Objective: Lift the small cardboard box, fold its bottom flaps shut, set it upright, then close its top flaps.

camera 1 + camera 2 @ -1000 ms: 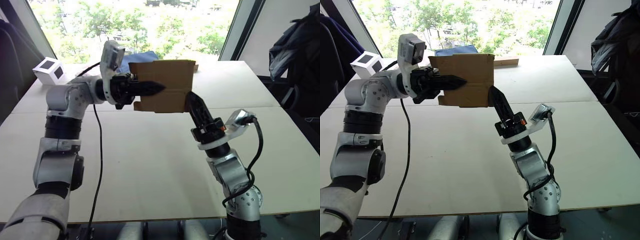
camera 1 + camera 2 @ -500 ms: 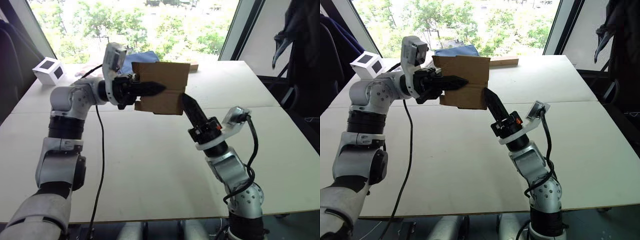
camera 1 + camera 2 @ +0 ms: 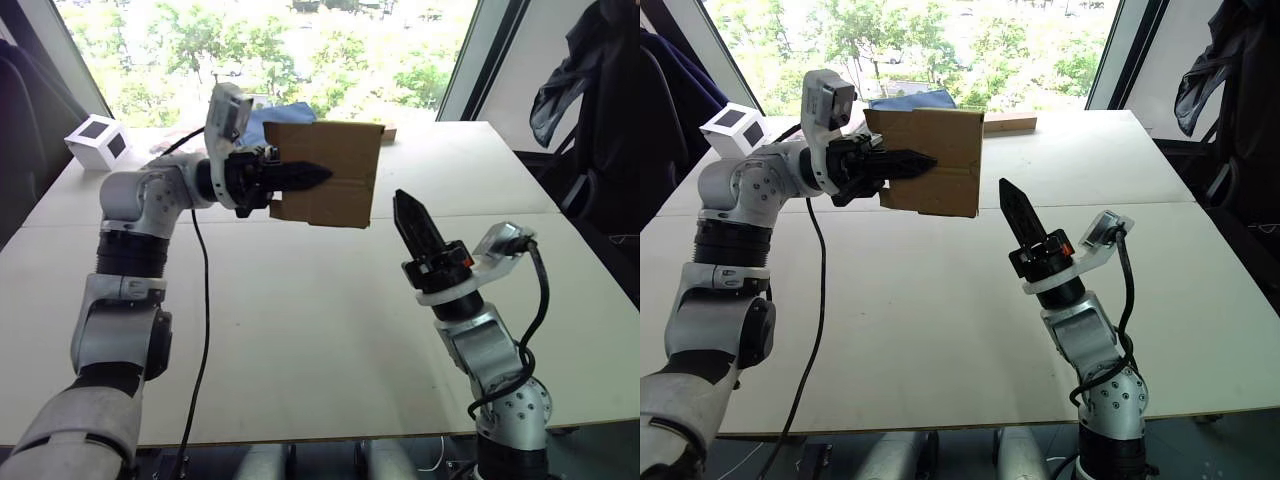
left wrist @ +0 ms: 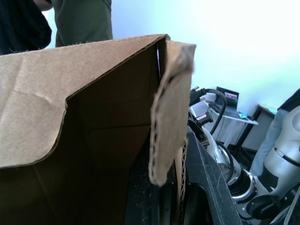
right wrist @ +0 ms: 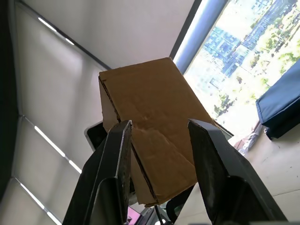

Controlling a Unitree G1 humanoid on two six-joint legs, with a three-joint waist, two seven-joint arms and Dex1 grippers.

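Clearly the weak point is the hold: the small cardboard box (image 3: 328, 172) hangs in the air above the far half of the table (image 3: 300, 330), carried by one wall alone, so a hard push on a flap could twist it in the grip or pull it loose. A push that lands on a wall instead of a flap would only dent the cardboard. The bottom flaps (image 5: 161, 154) look folded across but not pressed flat — a seam shows between them in the right wrist view — and they may spring back.

The left gripper (image 3: 300, 176) is clamped on the box's near wall, one black finger lying along the outside face, the other reaching inside the open end, where the left wrist view shows a notched flap (image 4: 33, 122) and a bent flap edge (image 4: 169, 108) beside the finger.

The right gripper (image 3: 410, 212) stands apart from the box, below it and to its right, pointing up toward it. Its fingers (image 5: 115, 173) are partly open and hold nothing — the box shows between them, untouched.
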